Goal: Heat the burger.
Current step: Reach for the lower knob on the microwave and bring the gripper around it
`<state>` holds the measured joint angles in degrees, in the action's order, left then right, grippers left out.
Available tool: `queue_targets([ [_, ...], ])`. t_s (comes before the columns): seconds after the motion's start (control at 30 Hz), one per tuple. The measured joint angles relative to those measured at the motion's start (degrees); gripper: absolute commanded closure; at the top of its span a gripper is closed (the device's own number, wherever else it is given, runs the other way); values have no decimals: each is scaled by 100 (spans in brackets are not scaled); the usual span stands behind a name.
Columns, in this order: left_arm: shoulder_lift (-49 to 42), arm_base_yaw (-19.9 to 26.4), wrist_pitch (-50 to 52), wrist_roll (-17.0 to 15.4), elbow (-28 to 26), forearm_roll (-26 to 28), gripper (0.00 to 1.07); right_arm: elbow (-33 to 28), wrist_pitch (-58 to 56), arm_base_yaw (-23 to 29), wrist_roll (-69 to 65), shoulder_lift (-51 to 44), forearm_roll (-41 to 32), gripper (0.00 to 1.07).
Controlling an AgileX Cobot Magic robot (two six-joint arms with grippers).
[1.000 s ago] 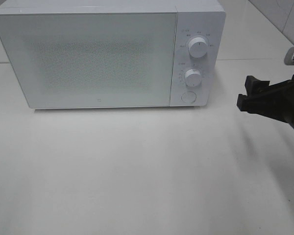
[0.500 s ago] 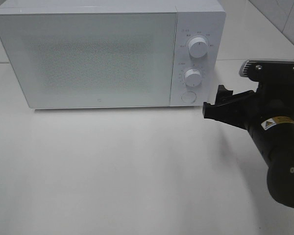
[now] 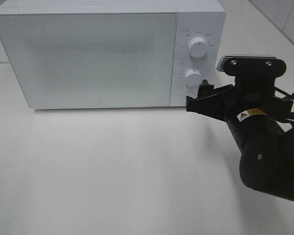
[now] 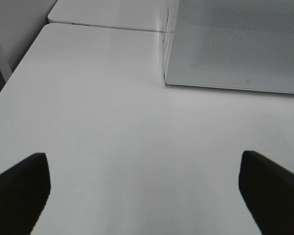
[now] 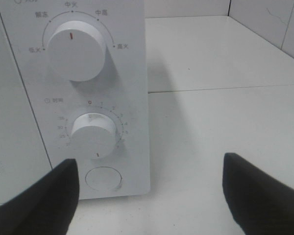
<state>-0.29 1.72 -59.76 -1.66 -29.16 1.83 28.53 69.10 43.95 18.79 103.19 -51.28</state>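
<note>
The burger is out of view. The white microwave (image 3: 98,58) stands at the back of the table with its door shut. My right gripper (image 3: 196,96) is open and empty, close in front of the control panel's lower part, beside the round door button (image 5: 103,178). In the right wrist view, the open gripper (image 5: 149,164) faces the power knob (image 5: 76,49) and the timer knob (image 5: 92,134). My left gripper (image 4: 142,159) is open and empty over bare table, off the microwave's left front corner (image 4: 165,81). It does not show in the exterior view.
The white table (image 3: 112,171) runs in front of the microwave. A tiled wall (image 3: 289,14) is at the back right. A table seam (image 4: 108,25) runs behind the microwave's left side. The table's left edge (image 4: 10,83) drops off there.
My right arm has moved left from the right edge of the view up to the microwave's control panel, gripper open throughout. The microwave has not changed.
</note>
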Motion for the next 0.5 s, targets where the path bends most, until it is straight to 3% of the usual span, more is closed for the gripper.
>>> queue_targets([
  [0.5, 0, 0, 0, 0, 0, 0, 4, 773, 6, -34, -510, 768, 561, 31],
])
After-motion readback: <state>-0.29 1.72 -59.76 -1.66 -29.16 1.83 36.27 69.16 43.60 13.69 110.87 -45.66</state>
